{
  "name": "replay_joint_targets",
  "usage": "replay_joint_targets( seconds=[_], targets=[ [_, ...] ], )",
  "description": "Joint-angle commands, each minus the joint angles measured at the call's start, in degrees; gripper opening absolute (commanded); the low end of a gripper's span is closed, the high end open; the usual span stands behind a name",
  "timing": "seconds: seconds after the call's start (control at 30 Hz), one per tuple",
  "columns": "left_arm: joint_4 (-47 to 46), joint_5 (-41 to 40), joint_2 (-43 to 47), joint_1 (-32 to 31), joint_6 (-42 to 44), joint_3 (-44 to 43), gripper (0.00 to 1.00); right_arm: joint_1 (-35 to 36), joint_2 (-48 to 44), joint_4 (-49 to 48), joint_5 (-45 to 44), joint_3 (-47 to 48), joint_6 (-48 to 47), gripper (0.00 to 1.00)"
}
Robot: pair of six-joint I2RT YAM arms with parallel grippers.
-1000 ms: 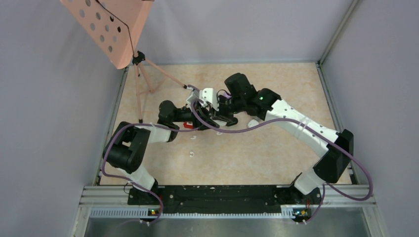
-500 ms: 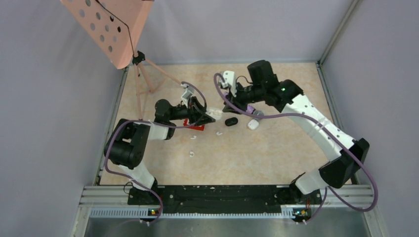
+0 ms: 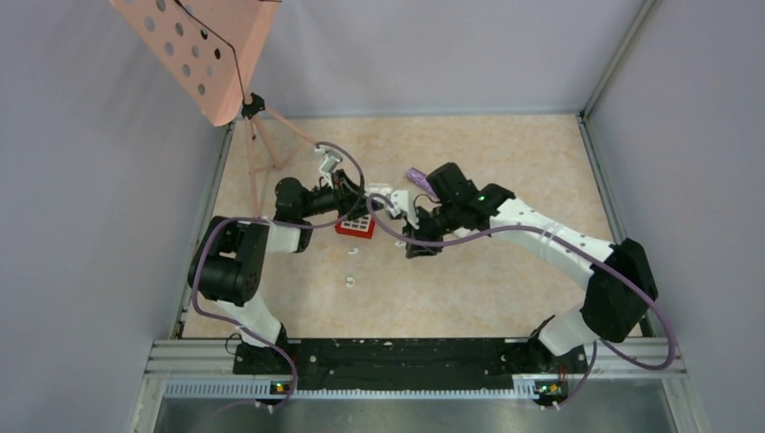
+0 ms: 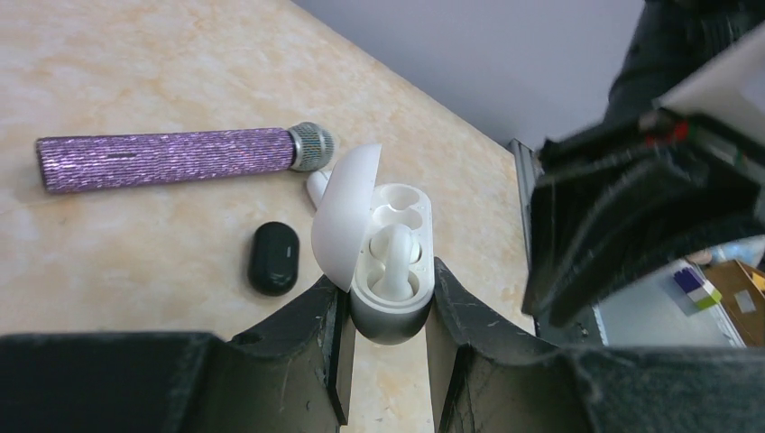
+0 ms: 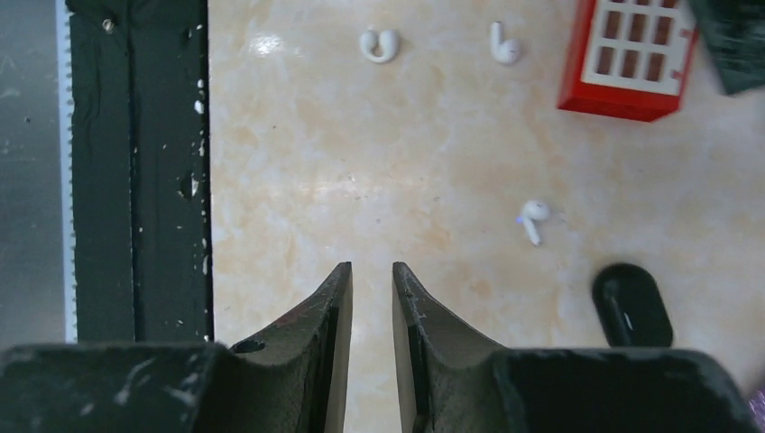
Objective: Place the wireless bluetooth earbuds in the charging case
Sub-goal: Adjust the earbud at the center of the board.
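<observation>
My left gripper (image 4: 386, 311) is shut on the base of a white charging case (image 4: 390, 311) and holds it above the table. Its lid stands open and one white earbud (image 4: 393, 257) sits in it. The top view shows this gripper (image 3: 365, 200) left of centre. My right gripper (image 5: 370, 271) has its jaws a narrow gap apart with nothing between them. It points down at the table near the middle (image 3: 417, 245). Three white earbuds lie loose on the table: one (image 5: 534, 217) close ahead of it, two farther off (image 5: 379, 43) (image 5: 503, 45).
A red block with a white grid (image 3: 354, 225) lies below my left gripper. A black oval case (image 5: 631, 305) lies beside my right gripper. A purple microphone (image 4: 171, 160) lies farther back. A pink music stand (image 3: 203, 54) on a tripod stands at back left.
My right arm swung away to the back, then came down to the table's middle by the black case. My left gripper drew the open case slightly left and back.
</observation>
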State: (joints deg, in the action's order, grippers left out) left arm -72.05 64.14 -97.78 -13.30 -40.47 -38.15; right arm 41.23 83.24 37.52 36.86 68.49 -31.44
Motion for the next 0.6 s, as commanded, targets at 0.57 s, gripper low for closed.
replay_joint_targets(
  seconds=[0.57],
  targets=[
    [6.46,-5.05,1.30,6.39,1.73,-1.59,0.00,20.74,25.72,-8.20,-7.41,9.79,-30.30,0.15]
  ],
)
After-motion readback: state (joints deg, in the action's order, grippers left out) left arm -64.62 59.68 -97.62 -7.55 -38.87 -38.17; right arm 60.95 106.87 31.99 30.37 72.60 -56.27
